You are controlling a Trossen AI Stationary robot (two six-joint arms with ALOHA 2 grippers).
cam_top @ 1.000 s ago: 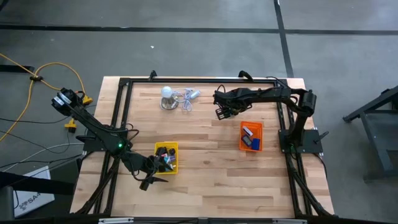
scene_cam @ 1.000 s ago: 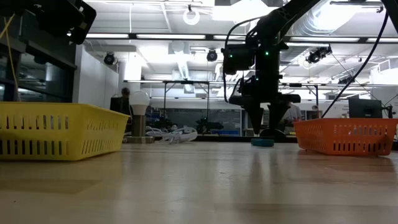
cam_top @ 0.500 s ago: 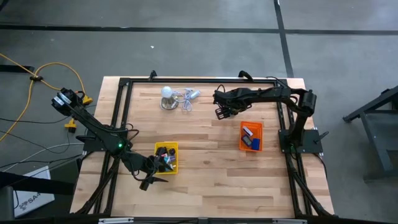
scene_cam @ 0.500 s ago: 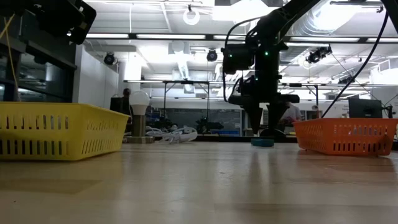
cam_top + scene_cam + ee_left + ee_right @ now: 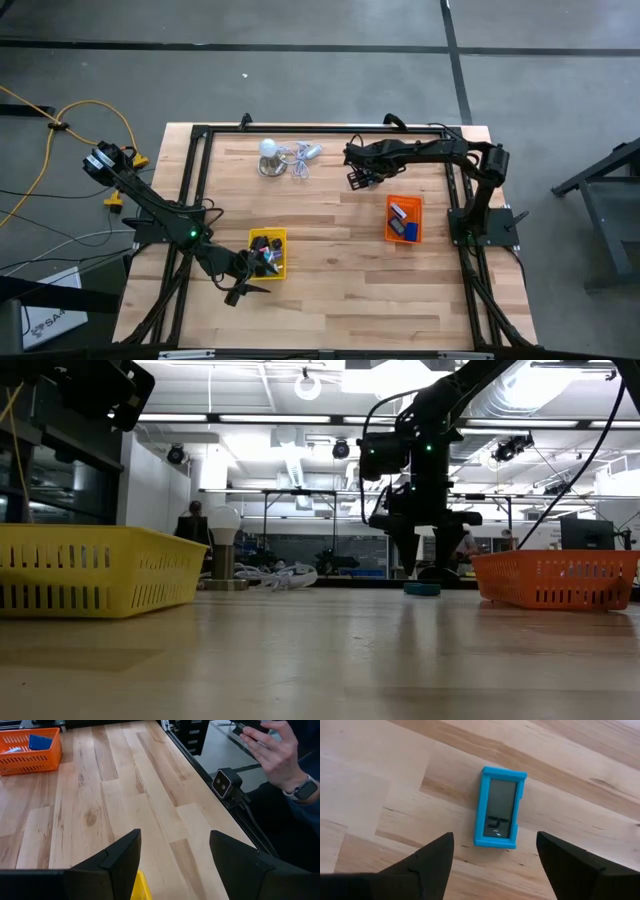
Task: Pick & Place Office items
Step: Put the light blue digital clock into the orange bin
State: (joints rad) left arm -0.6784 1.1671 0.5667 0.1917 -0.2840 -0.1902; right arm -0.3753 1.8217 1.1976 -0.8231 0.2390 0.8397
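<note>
Right wrist view centres the small blue rectangular clip-like block with a grey screen [image 5: 498, 815] on the wooden bench [image 5: 380, 780], the right gripper [image 5: 492, 865] having edged closer, fingers wide and empty, grasp seemingly imminent.

Two dark, slender jointed arms, matte black throughout. Small green indicator light on the left arm [image 5: 191, 236] and on the right arm [image 5: 410, 450]. Thin black cables along the links. Broad, wedge-shaped black fingers [image 5: 427, 865].
</note>
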